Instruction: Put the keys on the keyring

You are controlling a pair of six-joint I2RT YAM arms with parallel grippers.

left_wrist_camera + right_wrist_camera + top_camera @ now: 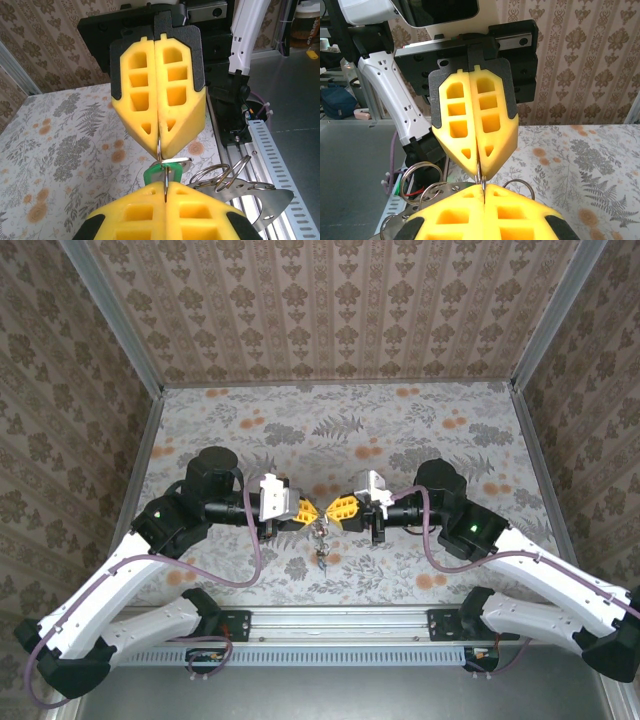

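1. Keyring (159, 152): thin metal wire. The visible stretch runs straight along the line from one set of fingertips to the other. It is held up off the table (300, 420), mid-width between the two arms.
2. Green key (161, 173): its plastic head sits on the wire, right at the left gripper's tips. A silvery strip just above it points sideways; cannot tell whether it is the blade.
3. Left gripper (165, 189): yellow pads pressed together, wire pinched in the seam.
4. Right gripper (158, 142): pads likewise pressed together on the same wire. The two grippers meet tip to tip.
5. Pose: both forearms reach inward at about the same height, wrists facing each other, elbows out to the sides.
6. Hidden or unclear: the rest of the loop is lost between the pads. Loose rings (220, 175) and a flat metal tag (260, 197) hang beside it. From above, the hanging cluster (321, 545) is too small to sort.
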